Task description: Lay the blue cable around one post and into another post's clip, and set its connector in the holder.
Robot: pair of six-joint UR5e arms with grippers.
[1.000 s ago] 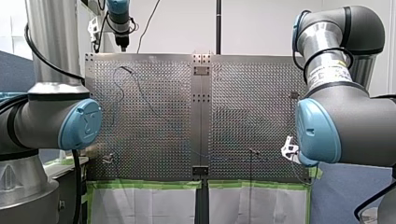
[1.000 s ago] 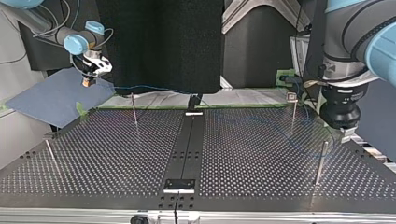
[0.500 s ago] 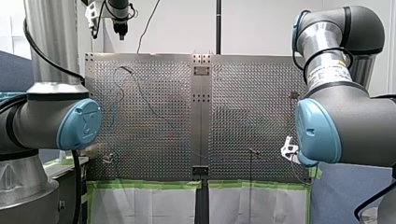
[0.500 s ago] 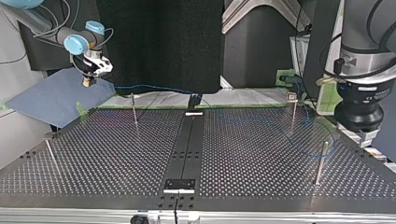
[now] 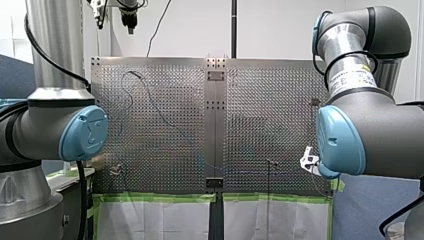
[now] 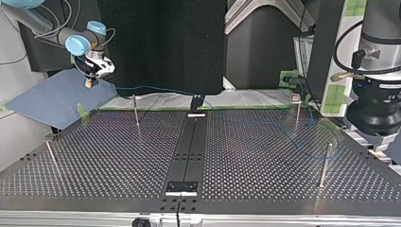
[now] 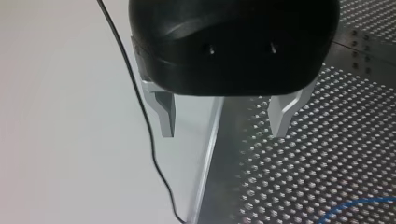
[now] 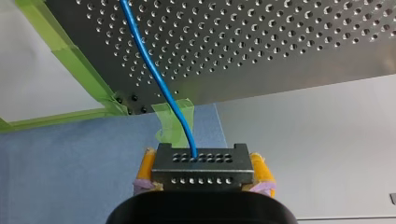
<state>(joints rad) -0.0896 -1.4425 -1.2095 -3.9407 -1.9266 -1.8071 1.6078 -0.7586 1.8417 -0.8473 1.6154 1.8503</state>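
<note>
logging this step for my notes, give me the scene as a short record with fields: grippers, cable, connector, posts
left gripper: open, empty, above the table edge
right gripper: shut on connector, yellow pads, beyond the table corner
blue cable: runs from connector onto the table, curves near posts at top view's right
posts: four thin rods
connector in holder: not yet

Bright, even light; glare on table (image 5: 165, 125)
</note>
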